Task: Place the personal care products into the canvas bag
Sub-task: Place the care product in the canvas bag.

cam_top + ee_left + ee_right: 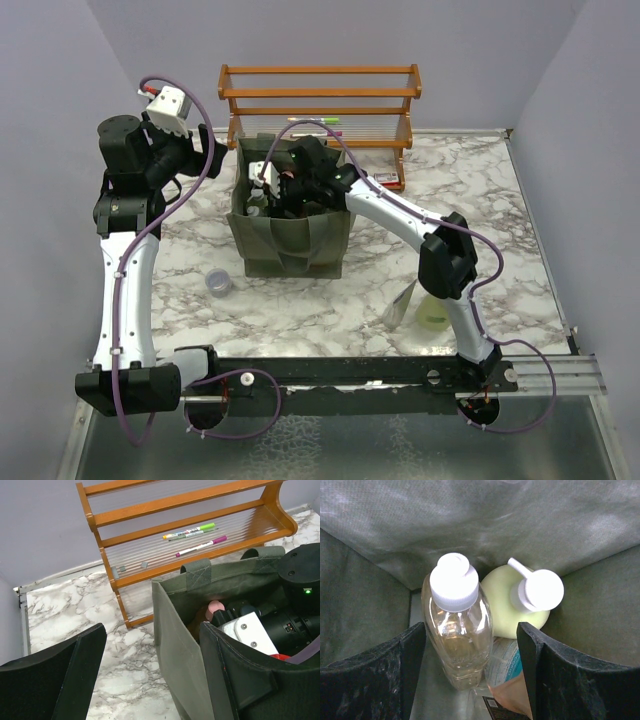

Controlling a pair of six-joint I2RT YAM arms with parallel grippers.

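A marble-patterned table (pixel 500 200) is being framed by plain lavender-grey walls. A wooden slatted rack (pixel 320 95) is standing at its far edge, with thin marker pens (pixel 195 531) lying on a shelf. The canvas bag (pixel 290 245) is standing upright just in front of the rack, its mouth open.

The right gripper (pixel 471 625) is being held down inside the bag, its fingers (pixel 370 680) spread wide. A clear bottle (pixel 457 630) with a white cap is standing between them, unpinched; whether either finger is touching it cannot be told. Just beside it, in the bag's corner, a pale green pump bottle (pixel 512 605) is resting against the fabric wall, and a bottle with a teal label (pixel 507 660) is lying beneath both. A pink cap (pixel 216 606) is showing inside the bag.

The left gripper (pixel 152 625) is being held at the bag's left side, fingers apart and nothing pinched — the bag's left wall is rising beyond them.

Outside the bag, on the right near the right arm, a grey pouch (pixel 400 303) and a pale green bottle (pixel 435 312) are lying on the table — a small lavender cup (pixel 218 282) is sitting to the bag's near left.
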